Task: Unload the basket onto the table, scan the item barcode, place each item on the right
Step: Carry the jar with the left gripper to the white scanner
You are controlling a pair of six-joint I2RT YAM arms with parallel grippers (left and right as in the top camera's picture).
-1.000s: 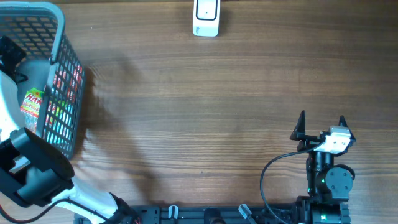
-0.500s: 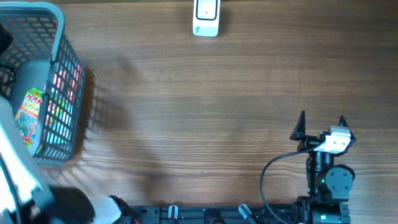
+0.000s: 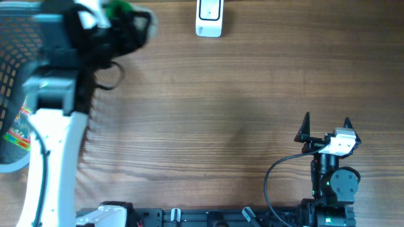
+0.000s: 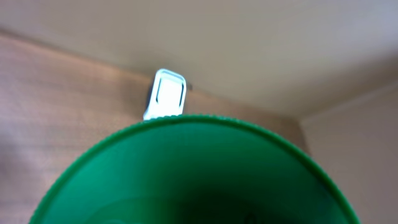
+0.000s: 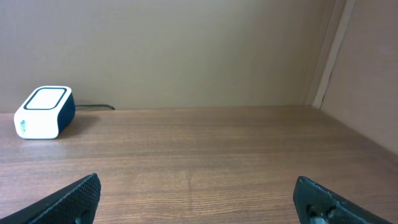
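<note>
My left claw (image 3: 123, 19) holds the item (image 4: 193, 177) aloft by the basket (image 3: 9, 69), left of the scanner (image 3: 209, 17) (its fingers hide behind the green lid), the right claw (image 3: 326, 126) wide open and empty; I judge the item a light, stiff, slick tub, best gripped around the body below the lid.
</note>
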